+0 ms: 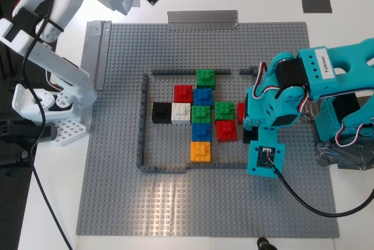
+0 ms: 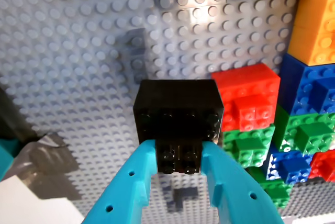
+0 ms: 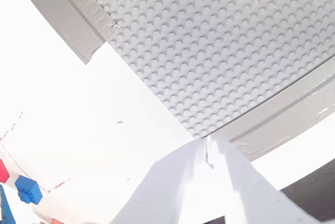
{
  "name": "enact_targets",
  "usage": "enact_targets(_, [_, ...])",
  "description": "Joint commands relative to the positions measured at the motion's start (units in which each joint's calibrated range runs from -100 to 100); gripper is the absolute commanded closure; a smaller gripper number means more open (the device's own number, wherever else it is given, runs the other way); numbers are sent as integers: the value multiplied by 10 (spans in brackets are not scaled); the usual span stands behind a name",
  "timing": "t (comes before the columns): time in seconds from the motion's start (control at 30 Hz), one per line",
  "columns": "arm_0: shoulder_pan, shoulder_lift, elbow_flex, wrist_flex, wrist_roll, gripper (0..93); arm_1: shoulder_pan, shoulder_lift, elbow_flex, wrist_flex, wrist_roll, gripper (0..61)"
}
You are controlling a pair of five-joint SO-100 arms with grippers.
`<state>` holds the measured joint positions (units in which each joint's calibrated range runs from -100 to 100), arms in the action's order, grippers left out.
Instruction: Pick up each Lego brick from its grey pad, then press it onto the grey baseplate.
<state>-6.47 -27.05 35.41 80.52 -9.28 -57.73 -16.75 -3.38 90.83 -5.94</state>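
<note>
My first gripper [image 2: 179, 169], teal, fills the foreground of its wrist view, jaws clamped on a black brick [image 2: 178, 116]; the brick hangs just above the grey baseplate [image 2: 68, 77], beside a red brick [image 2: 246, 85] at the edge of a cluster of coloured bricks; if lowered crooked, it could catch that red neighbour or miss the studs and fail to seat; my second gripper [image 3: 209, 153], white, has its jaws together, empty, raised over the baseplate's taped corner.

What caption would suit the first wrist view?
My first claw grips a black brick above the studded grey baseplate, beside stacked coloured bricks.
</note>
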Motion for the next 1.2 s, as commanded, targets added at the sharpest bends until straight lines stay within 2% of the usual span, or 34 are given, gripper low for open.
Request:
enact_targets(0.0, [4, -8, 12, -16, 3, 927, -23, 1, -12, -8, 1, 612])
enact_targets(0.63, [15, -8, 45, -48, 16, 927, -35, 39, -16, -10, 14, 612])
enact_targets(1.17, [25, -8, 70, -74, 28, 927, -39, 52, -29, -8, 9, 612])
